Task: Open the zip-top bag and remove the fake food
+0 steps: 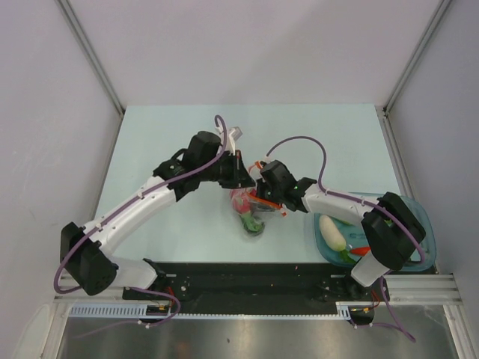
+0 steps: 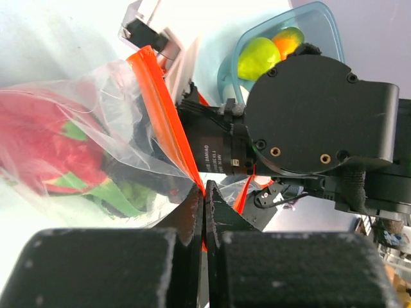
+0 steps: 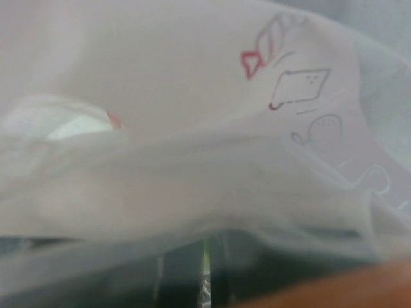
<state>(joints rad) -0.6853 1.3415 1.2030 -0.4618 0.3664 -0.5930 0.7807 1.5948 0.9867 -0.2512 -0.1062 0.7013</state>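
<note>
The clear zip-top bag [image 1: 253, 207] hangs from my left gripper over the table's middle. It holds the pink-red dragon fruit [image 1: 240, 200] and a small dark-green piece [image 1: 252, 223]. My left gripper [image 1: 241, 176] is shut on the bag's red-orange zip strip [image 2: 168, 122], pinched at the fingertips in the left wrist view [image 2: 204, 196]. The dragon fruit [image 2: 45, 147] shows through the plastic there. My right gripper [image 1: 262, 193] is shut inside the open bag. In the right wrist view the bag's plastic [image 3: 192, 128] covers nearly everything, and its gripper [image 3: 205, 273] shows dimly behind it.
A teal translucent oval tray [image 1: 416, 218] stands at the front right, under the right arm. It holds the white radish [image 1: 331, 232] and the orange carrot [image 1: 361, 250]. The left wrist view shows the tray [image 2: 324, 19] with the green fruit [image 2: 259, 56] and the orange [image 2: 289, 40].
</note>
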